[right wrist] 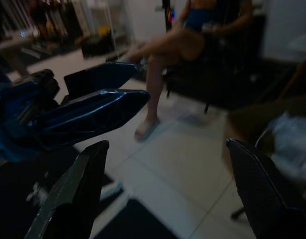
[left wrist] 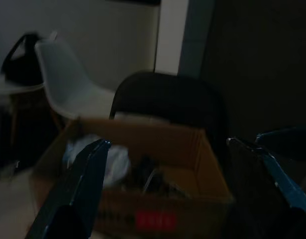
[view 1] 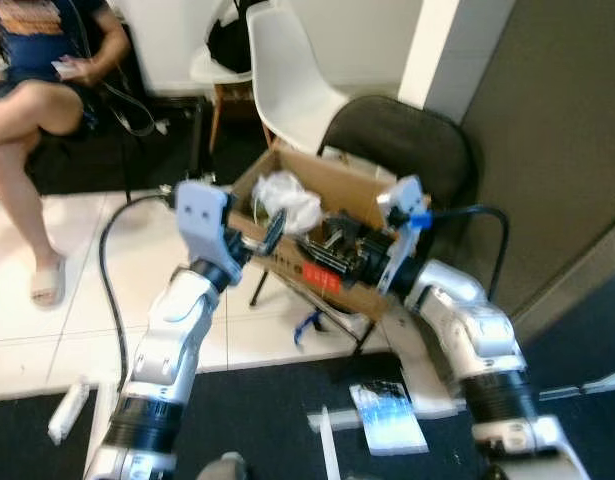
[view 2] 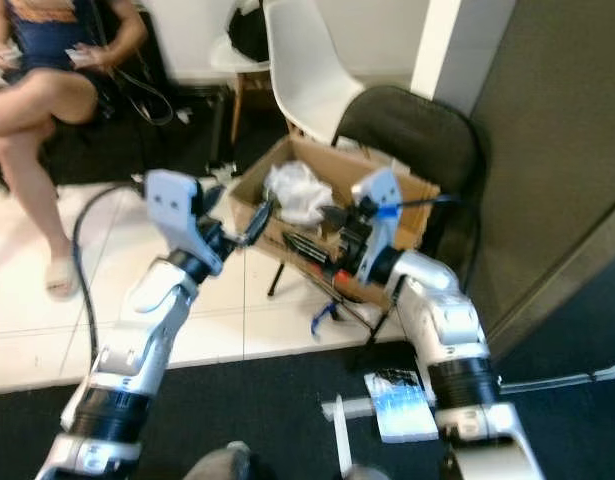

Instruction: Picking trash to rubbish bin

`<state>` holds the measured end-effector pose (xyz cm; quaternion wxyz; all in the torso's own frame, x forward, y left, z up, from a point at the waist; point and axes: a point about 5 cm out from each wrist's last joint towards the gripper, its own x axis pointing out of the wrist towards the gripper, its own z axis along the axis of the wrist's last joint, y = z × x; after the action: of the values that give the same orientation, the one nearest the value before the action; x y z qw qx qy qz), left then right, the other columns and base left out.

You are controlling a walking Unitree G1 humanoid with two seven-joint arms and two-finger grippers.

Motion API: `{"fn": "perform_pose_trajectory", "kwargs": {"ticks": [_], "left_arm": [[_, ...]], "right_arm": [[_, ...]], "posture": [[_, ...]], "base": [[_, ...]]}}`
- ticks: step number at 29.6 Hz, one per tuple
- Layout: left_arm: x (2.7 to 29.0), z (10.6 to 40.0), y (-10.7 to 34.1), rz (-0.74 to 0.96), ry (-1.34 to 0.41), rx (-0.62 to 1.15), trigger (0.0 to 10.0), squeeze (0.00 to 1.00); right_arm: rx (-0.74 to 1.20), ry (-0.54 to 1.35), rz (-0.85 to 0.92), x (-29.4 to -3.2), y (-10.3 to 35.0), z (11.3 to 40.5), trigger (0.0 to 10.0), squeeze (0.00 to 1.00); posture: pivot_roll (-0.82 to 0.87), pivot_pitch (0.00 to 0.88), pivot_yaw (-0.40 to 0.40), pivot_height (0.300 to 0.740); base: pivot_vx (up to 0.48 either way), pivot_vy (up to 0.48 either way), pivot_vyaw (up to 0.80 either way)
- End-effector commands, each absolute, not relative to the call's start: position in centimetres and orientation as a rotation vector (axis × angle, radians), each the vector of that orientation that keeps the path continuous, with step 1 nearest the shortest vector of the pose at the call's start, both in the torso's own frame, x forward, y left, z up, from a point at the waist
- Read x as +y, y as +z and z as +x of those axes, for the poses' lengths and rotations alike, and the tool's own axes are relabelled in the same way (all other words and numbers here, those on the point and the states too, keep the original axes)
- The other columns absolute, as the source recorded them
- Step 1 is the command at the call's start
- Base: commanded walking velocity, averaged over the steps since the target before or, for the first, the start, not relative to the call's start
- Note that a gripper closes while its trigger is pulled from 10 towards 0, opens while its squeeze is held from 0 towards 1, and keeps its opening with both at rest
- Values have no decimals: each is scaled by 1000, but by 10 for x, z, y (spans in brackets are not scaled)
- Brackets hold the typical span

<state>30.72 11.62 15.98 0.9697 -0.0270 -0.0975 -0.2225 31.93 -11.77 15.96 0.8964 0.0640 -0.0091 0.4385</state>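
A brown cardboard box (view 1: pixel 332 185) rests on a black chair (view 1: pixel 407 140) and holds a crumpled white wad of trash (view 1: pixel 287 200) and some dark items. My left gripper (view 1: pixel 269 235) hovers at the box's near left edge, open, with nothing between its fingers (left wrist: pixel 78 189). In its wrist view the box (left wrist: pixel 182 144) lies straight ahead. From the right, my right gripper (view 1: pixel 332 250) reaches in front of the box. It is open too, its fingers (right wrist: pixel 262 189) wide apart and empty. The right wrist view looks past the left gripper (right wrist: pixel 93 109).
A person (view 1: pixel 37 80) sits at the back left, one sandalled foot on the white tiles. A white chair (view 1: pixel 297 80) stands behind the box. On the dark mat lie a blue-white booklet (view 1: pixel 387 415) and white strips. A dark wall (view 1: pixel 547 120) closes the right.
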Motion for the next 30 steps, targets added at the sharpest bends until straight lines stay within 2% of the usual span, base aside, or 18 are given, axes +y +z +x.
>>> {"fn": "perform_pose_trajectory", "kwargs": {"ticks": [1,9,30], "left_arm": [[115,306,159,-15,-465,-202,10000,0],[111,306,152,33,-501,-182,10000,0],[114,309,140,-11,-518,-162,10000,0]], "right_arm": [[-29,929,113,-114,161,320,10000,0],[-27,941,96,-112,160,319,10000,0],[-14,935,65,-120,149,322,10000,0]], "posture": [[-20,0,-47,740],[-20,0,-46,740],[-28,0,-48,740]], "base": [[0,0,769],[0,0,769],[0,0,759]]}}
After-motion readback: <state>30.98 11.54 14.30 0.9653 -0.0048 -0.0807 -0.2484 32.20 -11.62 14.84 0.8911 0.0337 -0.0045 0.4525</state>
